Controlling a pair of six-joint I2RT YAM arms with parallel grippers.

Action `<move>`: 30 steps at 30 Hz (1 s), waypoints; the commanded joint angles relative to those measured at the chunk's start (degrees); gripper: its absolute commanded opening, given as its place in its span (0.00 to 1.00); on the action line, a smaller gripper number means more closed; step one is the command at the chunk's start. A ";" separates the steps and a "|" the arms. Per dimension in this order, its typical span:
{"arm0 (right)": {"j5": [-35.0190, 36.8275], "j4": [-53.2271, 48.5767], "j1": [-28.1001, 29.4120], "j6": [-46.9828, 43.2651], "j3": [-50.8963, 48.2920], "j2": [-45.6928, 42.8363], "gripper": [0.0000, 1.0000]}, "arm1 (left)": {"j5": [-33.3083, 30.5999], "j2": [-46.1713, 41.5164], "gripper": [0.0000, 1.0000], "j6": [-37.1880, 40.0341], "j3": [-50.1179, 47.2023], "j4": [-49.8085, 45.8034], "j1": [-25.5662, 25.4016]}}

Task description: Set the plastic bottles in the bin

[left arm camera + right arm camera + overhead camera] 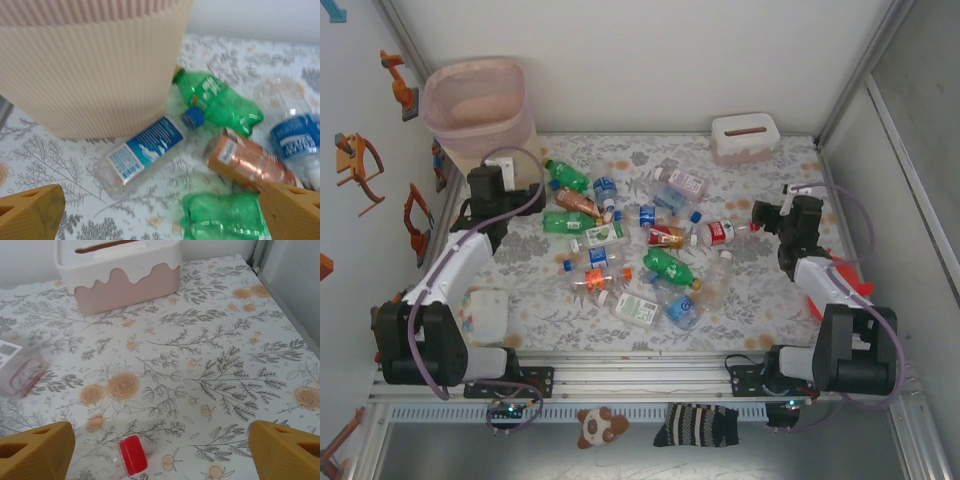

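Note:
Several plastic bottles (620,240), green or clear, lie scattered across the middle of the flowered table. The tall pale-pink bin (475,100) stands at the far left corner. My left gripper (495,178) hovers beside the bin (90,65), open, with nothing between its fingers (30,212). Below it lie a clear blue-labelled bottle (142,152), a green bottle (220,100) and an orange-labelled bottle (245,162). My right gripper (760,213) stands open at the right, next to a red-labelled bottle (718,232). That bottle's red cap (132,455) lies low between the right gripper's (160,450) wide-apart fingers.
A white-pink slotted box (745,137) sits at the far right, also ahead of the right wrist (120,270). A pale soft pack (485,315) lies by the left arm's base. Orange tools hang on the left wall. Walls close in on both sides.

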 commanded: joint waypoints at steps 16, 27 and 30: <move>-7.91 -11.66 -0.01 -0.37 6.58 -0.32 0.80 | -4.93 20.07 0.86 19.30 13.46 -12.95 0.33; -6.76 -12.19 -0.06 -1.64 6.03 -1.58 0.80 | -1.76 27.75 0.85 21.61 20.16 -15.49 2.85; -7.02 -12.19 -0.04 -1.70 5.91 -1.73 0.80 | 1.36 29.32 0.85 22.39 21.59 -16.97 3.65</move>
